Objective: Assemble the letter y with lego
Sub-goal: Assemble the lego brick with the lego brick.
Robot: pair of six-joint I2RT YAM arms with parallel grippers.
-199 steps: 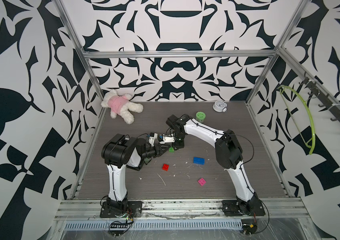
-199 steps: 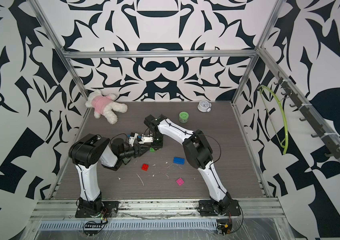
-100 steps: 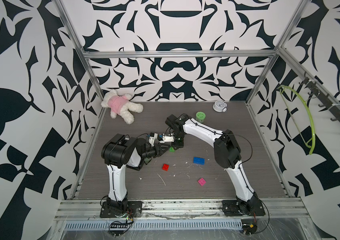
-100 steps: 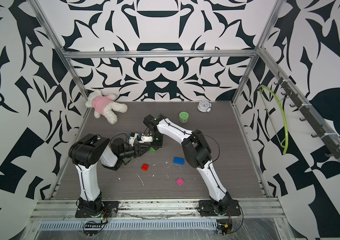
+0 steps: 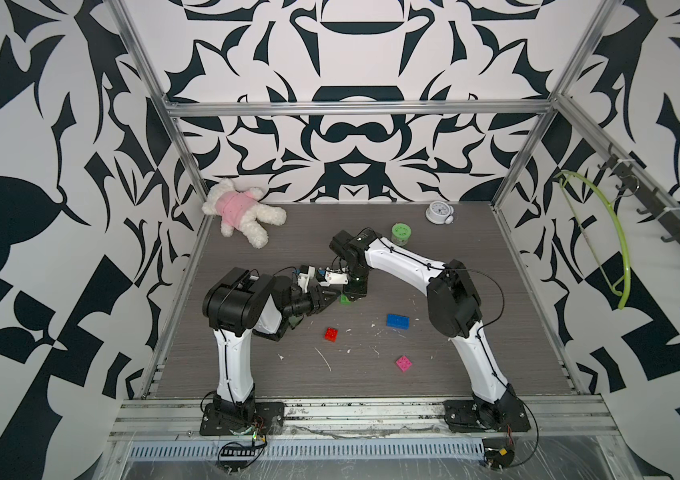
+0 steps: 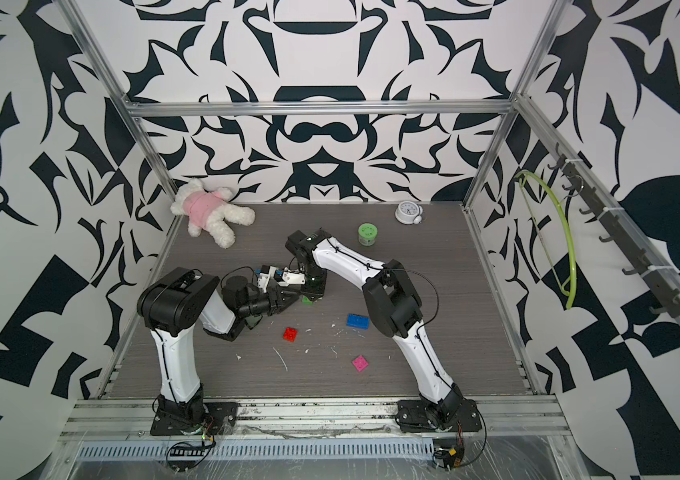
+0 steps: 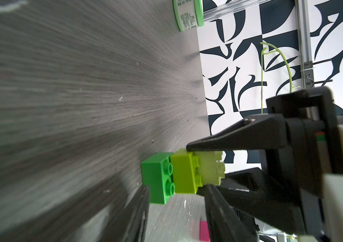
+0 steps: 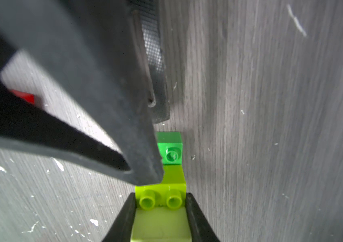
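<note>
A little stair of three bricks stands on the grey table (image 5: 496, 332), in front of the round green tub (image 5: 401, 232) and a bit to its left. The green brick (image 7: 155, 178) is at the bottom; the middle lime brick (image 7: 184, 174) sits half over it; the top lime brick (image 7: 210, 167) sits half over that one.

The right gripper (image 8: 160, 197) comes down from above; it is squeezed tight on the top lime brick, with one finger on each side. The left gripper (image 5: 327, 298) lies low on the side of the stair away from the tub; its jaws stand apart and hold nothing. One fingertip (image 8: 145, 176) looks like it touches the middle lime brick; the other finger ends just past the green brick.

Three more bricks lie loose on the table; the blue brick (image 5: 397, 321) is straight in front of the tub; the pink brick (image 5: 403, 363) is further front still; the red brick (image 5: 331, 334) is in front of the tub and off to its left.
</note>
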